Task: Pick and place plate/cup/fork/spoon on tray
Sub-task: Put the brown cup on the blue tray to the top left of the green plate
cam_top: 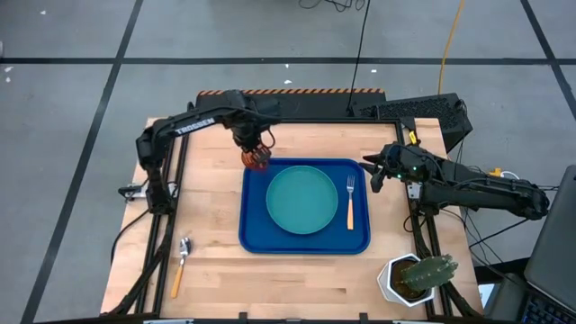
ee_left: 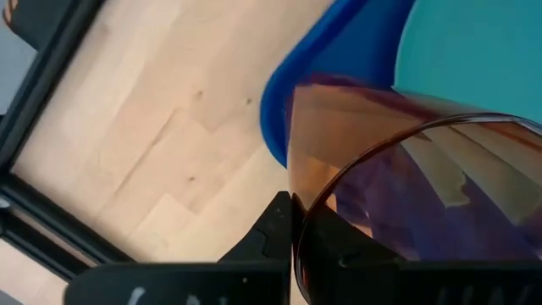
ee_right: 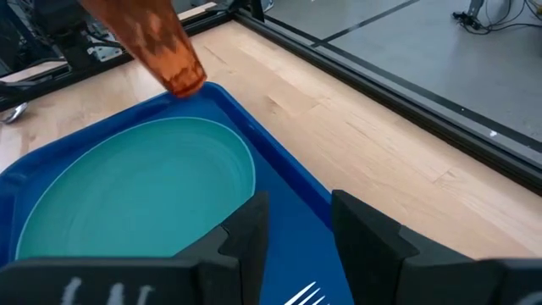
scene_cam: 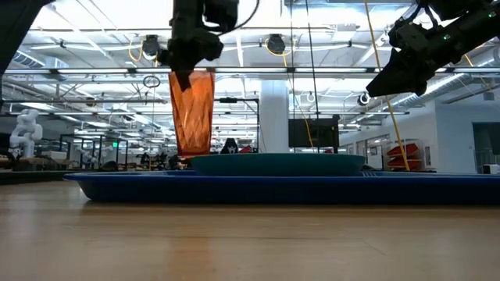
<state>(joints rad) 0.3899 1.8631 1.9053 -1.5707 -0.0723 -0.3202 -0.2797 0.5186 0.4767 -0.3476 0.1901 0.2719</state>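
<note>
Left claw [cam_top: 255, 155] holds cup [scene_cam: 192, 112] above tray [cam_top: 254, 236] back-left corner, beside plate [cam_top: 301, 199]. Should lower straight, release w/ base flat, clear of rim. Right claw [ee_right: 292, 224] narrow, empty, over tray's far side.

The tray [cam_top: 306, 241] is largely taken up: the plate [cam_top: 302, 200] fills its middle, and the fork [cam_top: 350, 200] lies in the strip right of the plate. The cup [cam_top: 256, 158] hangs over the tray's far-left corner. Bare blue remains along the near edge and left strip.
</note>
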